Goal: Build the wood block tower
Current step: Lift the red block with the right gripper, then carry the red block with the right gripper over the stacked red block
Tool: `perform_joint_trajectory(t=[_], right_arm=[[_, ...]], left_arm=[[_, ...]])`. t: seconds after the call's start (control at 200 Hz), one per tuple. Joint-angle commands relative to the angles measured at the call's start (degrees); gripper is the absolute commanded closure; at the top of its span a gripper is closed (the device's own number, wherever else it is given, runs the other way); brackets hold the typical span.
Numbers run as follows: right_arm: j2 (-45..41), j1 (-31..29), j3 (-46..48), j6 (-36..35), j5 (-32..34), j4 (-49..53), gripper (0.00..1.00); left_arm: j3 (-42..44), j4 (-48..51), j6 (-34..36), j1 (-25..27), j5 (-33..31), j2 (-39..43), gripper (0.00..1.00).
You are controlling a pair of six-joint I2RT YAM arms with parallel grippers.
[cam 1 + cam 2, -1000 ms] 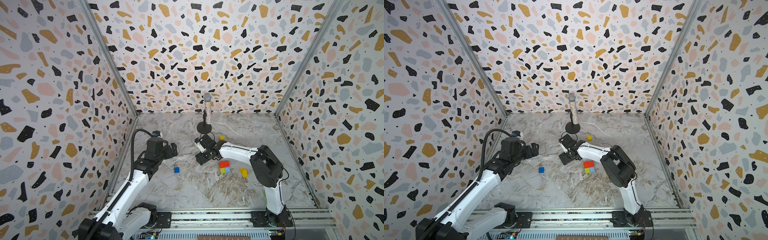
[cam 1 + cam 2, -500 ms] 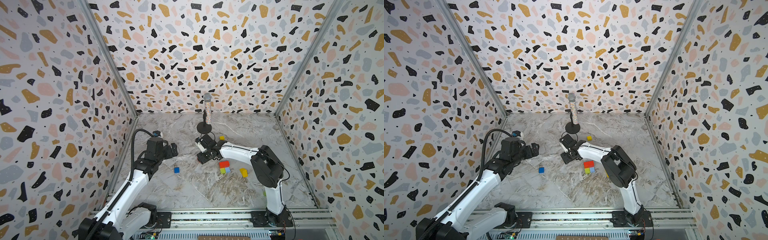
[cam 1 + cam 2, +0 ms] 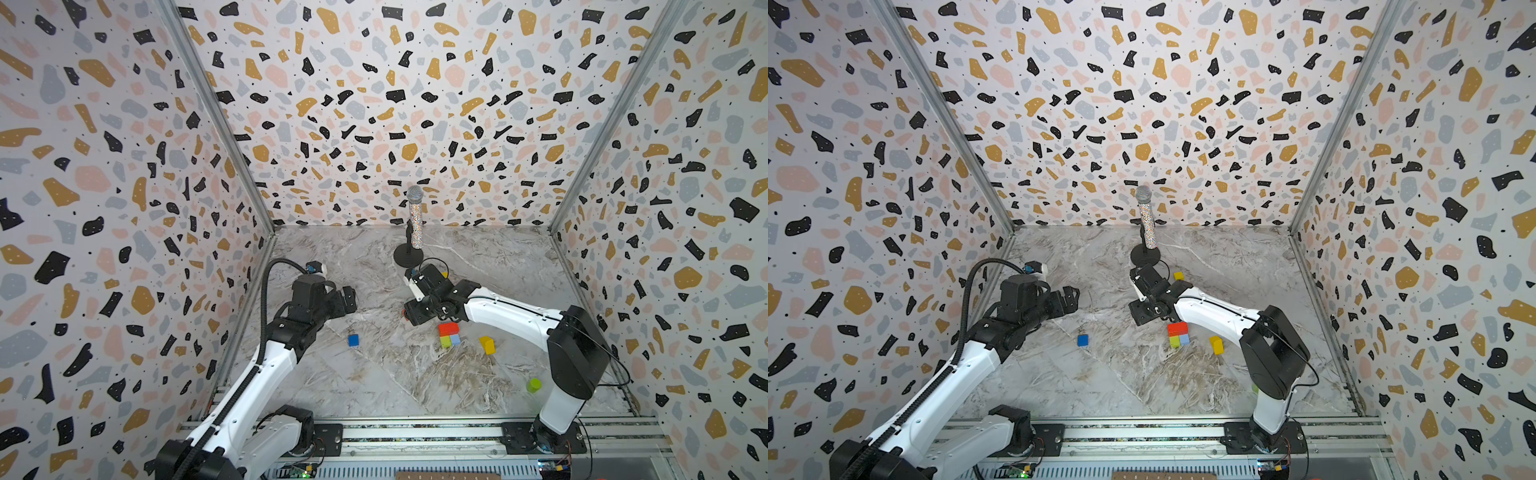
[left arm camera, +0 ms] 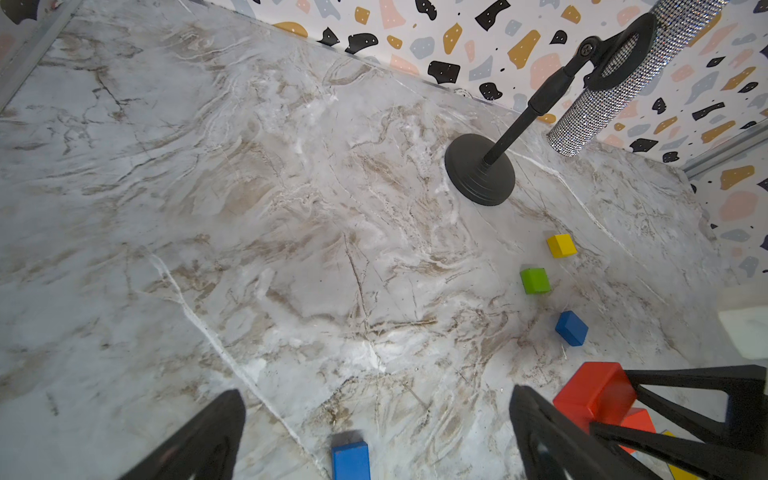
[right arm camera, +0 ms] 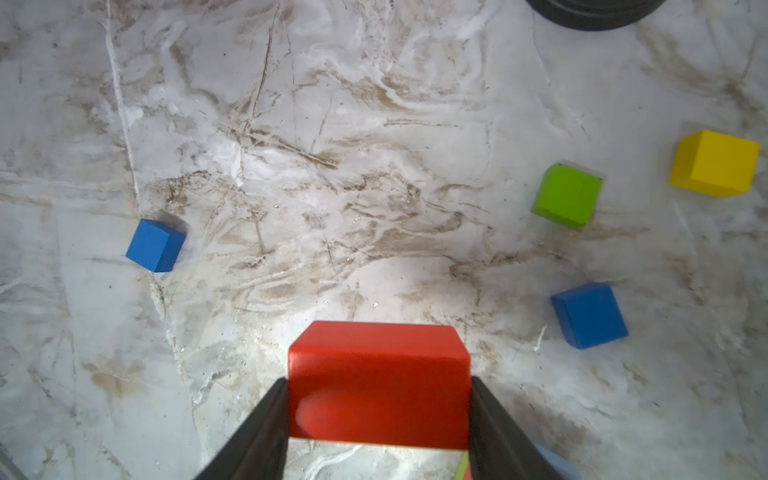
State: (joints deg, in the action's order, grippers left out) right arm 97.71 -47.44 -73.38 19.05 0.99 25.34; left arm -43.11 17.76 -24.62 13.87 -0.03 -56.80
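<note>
The left gripper (image 3: 349, 298) hangs over the left of the table (image 3: 374, 386), fingers spread as wide as they go and holding nothing. Right of it and nearer, a dark blue cube (image 3: 353, 340) lies alone. Near the middle, the right gripper (image 5: 378, 386) presses its fingers against both sides of a red brick (image 5: 378, 365), which appears to be clear of the table. Just right of it and nearer sits the tower (image 3: 450, 335), so far a second red brick (image 3: 449, 328) touching a green cube (image 3: 445, 341) and a light blue cube (image 3: 456, 339). I cannot tell whether it lies on them or beside them. Further right lies a yellow brick (image 3: 487, 345). The step in hand looks like carrying the held brick to the tower. Next it needs squaring over that cluster, gentle lowering, then release.
</note>
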Motion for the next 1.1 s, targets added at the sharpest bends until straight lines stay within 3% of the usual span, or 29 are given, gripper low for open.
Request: perform_joint_trajectory(t=[0.0, 0.315, 0.536, 1.091], right_arm=[[-4.82, -0.28, 1.51, 2.76, 3.47, 4.30, 0.50], [-15.40, -0.04, 8.63, 6.96, 7.55, 8.98, 0.51], [-21.04, 1.77, 14.69, 9.75, 7.54, 8.78, 0.51], [-22.19, 4.09, 23.70, 11.10, 4.82, 3.22, 0.53]], left_arm=[[1.29, -2.10, -0.11, -0.33, 1.90, 1.18, 0.00], [2.63, -4.06, -1.24, 0.58, 6.57, -1.22, 0.00], [2.40, -3.52, -0.67, 2.65, 5.41, -1.49, 0.00], [1.74, -2.42, 0.34, 2.83, 3.29, -1.23, 0.00]])
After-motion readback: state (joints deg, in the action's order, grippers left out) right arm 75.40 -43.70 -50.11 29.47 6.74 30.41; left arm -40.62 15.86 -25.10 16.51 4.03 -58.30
